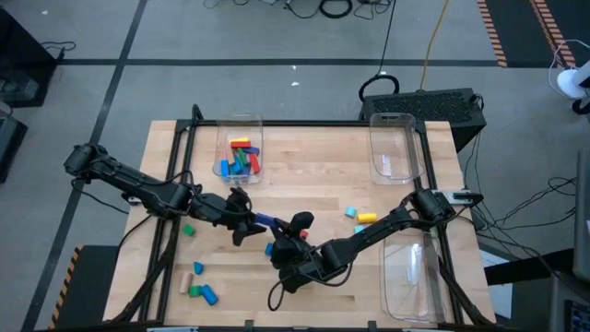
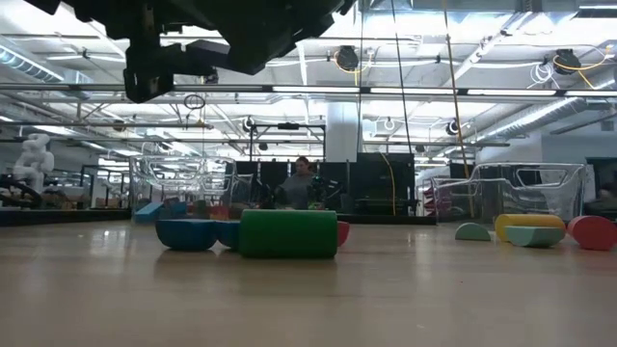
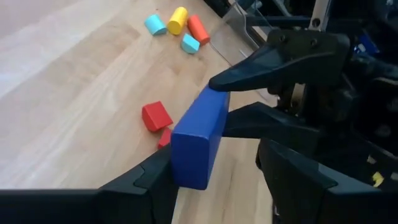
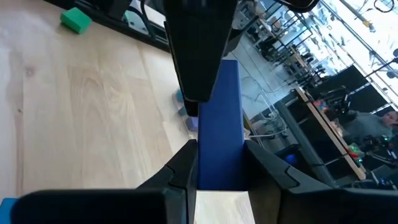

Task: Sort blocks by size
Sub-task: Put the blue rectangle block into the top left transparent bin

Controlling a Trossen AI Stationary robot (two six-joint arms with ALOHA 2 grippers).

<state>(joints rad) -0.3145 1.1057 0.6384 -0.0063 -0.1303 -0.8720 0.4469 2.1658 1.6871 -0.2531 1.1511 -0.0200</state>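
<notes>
Above the middle of the desk, the long blue block [image 3: 198,137] is pinched at one end by the right gripper: the left gripper [image 1: 247,221] is still closing its fingers around the other end, apparently a handover between arms for sorting

Long blue bar [image 3: 198,140] held aloft mid-table, other blocks [image 1: 241,157] scattered, some binned
</notes>
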